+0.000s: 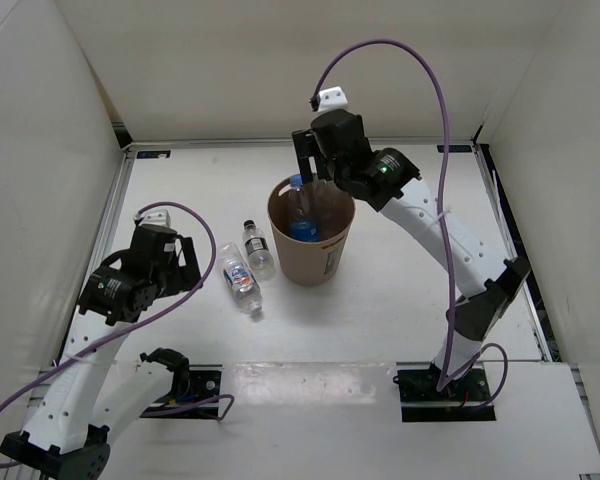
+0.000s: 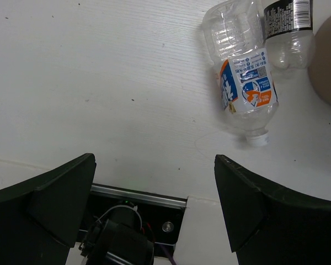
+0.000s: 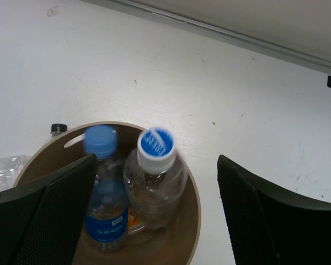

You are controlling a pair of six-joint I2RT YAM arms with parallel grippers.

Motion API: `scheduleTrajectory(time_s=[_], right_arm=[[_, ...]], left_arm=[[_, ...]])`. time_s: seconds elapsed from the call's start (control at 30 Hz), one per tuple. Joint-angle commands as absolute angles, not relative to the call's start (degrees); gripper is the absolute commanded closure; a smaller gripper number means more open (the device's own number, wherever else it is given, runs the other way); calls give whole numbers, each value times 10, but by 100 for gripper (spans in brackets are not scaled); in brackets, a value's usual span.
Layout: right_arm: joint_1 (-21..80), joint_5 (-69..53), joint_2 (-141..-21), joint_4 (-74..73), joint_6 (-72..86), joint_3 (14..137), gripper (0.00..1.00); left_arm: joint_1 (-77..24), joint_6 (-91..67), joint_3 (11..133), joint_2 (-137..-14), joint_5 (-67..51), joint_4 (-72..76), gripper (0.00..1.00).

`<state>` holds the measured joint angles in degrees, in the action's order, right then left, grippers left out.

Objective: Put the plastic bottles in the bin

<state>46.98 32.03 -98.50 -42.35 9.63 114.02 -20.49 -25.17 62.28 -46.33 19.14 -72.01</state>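
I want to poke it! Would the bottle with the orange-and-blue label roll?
Probably: the bottle lies on its side, so a sideways push should roll it. It looks empty and thin, so likely light and squashy.

The white-labelled bottle (image 1: 238,278) and black-capped bottle (image 1: 259,250) crowd the left side of the bin (image 1: 315,263), while the tabletop (image 1: 405,290) to its right lies open.

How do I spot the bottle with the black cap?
Look at the white table and find the round brown bin in its middle. Two bottles lie left of it; the black-capped bottle is the one closer to the bin, dark-labelled, unlike the white-capped bottle with its orange-and-blue label.
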Motion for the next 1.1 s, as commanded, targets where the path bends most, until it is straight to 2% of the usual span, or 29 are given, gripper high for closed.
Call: scheduleTrajectory(time_s=[0.0, 0.17, 0.2, 0.33, 0.4, 0.5, 0.67, 0.73, 0.9, 1.07], right_arm=[[473, 354, -980, -427, 99, 1193, 10], [479, 437, -989, -475, 111, 1301, 10], [483, 483, -982, -461, 106, 1306, 10], [469, 440, -955, -453, 117, 1309, 10], [460, 434, -944, -481, 144, 1307, 10], [431, 390, -906, -497, 185, 1265, 10], [337, 179, -819, -498, 289, 1130, 10], [311, 78, -789, -483, 276, 1104, 10], [252, 29, -785, -524, 247, 1130, 10], [164, -67, -767, -528, 257, 1110, 10]], left_arm=[[-207, -259, 626, -464, 207, -724, 0], [-207, -272, 639, -480, 232, -741, 0], [-207, -279, 650, -484, 252, -749, 0], [-207, -294, 706, -514, 251, -751, 0], [-207, -298, 715, -535, 203, -733, 0], [-206, -327, 730, -576, 153, -678, 0], [-199, -380, 725, -665, 81, -592, 0], [-191, -401, 711, -710, 56, -567, 0], [-182, -410, 689, -797, 21, -513, 0], [-162, -481, 713, -866, 14, -540, 0]])
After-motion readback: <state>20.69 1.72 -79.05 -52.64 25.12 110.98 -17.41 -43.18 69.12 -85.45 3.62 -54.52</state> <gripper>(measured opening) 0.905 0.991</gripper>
